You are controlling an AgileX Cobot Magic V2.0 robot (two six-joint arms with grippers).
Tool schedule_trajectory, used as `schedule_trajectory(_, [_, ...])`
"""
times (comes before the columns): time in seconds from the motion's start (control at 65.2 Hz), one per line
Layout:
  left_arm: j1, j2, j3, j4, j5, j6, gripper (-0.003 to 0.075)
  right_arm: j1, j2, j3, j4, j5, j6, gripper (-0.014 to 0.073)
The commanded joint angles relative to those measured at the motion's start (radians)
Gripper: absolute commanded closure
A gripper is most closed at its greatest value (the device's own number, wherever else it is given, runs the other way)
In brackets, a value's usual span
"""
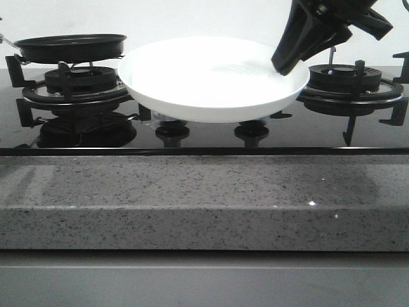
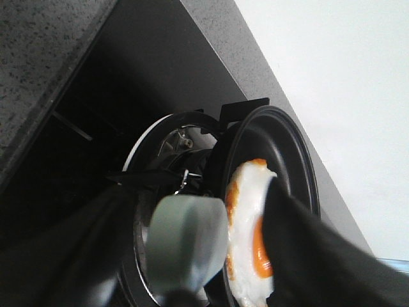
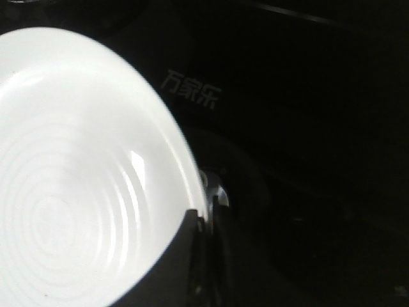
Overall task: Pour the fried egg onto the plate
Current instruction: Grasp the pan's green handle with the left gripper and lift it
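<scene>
The fried egg (image 2: pixel 246 224), cream-white with an orange patch, lies in the black frying pan (image 2: pixel 281 153); the pan's wall hides it in the front view. My left gripper (image 2: pixel 192 256) is closing on the pan's grey handle (image 2: pixel 188 236). The pan (image 1: pixel 70 46) rests level on the left burner. The white plate (image 1: pixel 211 80) hangs above the middle of the stove. My right gripper (image 1: pixel 285 62) is shut on its right rim. In the right wrist view one finger (image 3: pixel 185 262) lies over the plate's (image 3: pixel 83 173) rim. The plate is empty.
The left burner grate (image 1: pixel 80 84) sits under the pan, and the right burner grate (image 1: pixel 350 82) is beside the plate. Two stove knobs (image 1: pixel 171 133) sit below the plate. The grey granite counter edge (image 1: pixel 204 198) runs along the front. A white wall is behind.
</scene>
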Motion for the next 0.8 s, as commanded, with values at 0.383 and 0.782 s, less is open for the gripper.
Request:
schedule_trajectory(0.383, [-0.004, -0.045, -0.036, -0.094, 0.041, 0.005, 0.0739, 0.003, -0.047, -0.024, 0.040, -0.028, -0.006, 0.0654])
schedule_trajectory(0.782, [-0.011, -0.096, -0.036, -0.447, 0.218, 0.107, 0.0739, 0.003, -0.047, -0.024, 0.040, -0.028, -0.006, 0.0654])
